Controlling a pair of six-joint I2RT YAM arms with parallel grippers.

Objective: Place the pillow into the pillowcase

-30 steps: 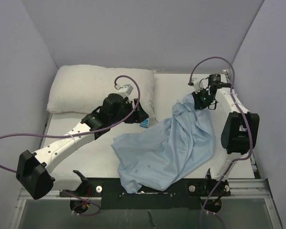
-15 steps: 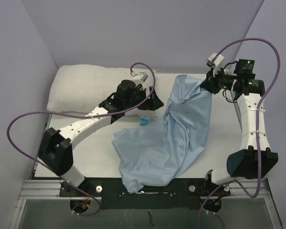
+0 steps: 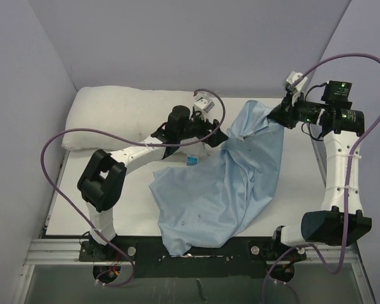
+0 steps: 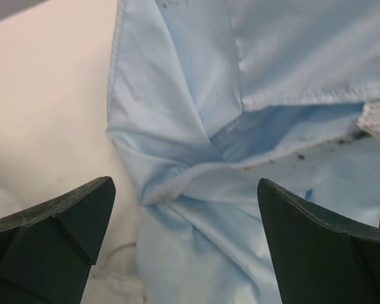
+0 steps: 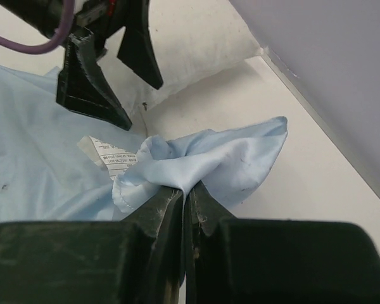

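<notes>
The off-white pillow lies along the far left of the table; its end also shows in the right wrist view. The light blue pillowcase is spread crumpled from the near middle up to the far right. My right gripper is shut on its far corner and holds it lifted. My left gripper is open, its dark fingers pointing at the pillowcase's left edge beside the pillow's right end. In the left wrist view the folded blue cloth lies between the spread fingers.
A white care label is sewn inside the pillowcase, and a small blue tag shows at its left edge. Purple cables loop over both arms. Grey walls close in the far side and both sides of the white table.
My right gripper has lifted the pillowcase corner up and toward the far right. My left arm has reached right along the pillow to the pillowcase's left edge.
</notes>
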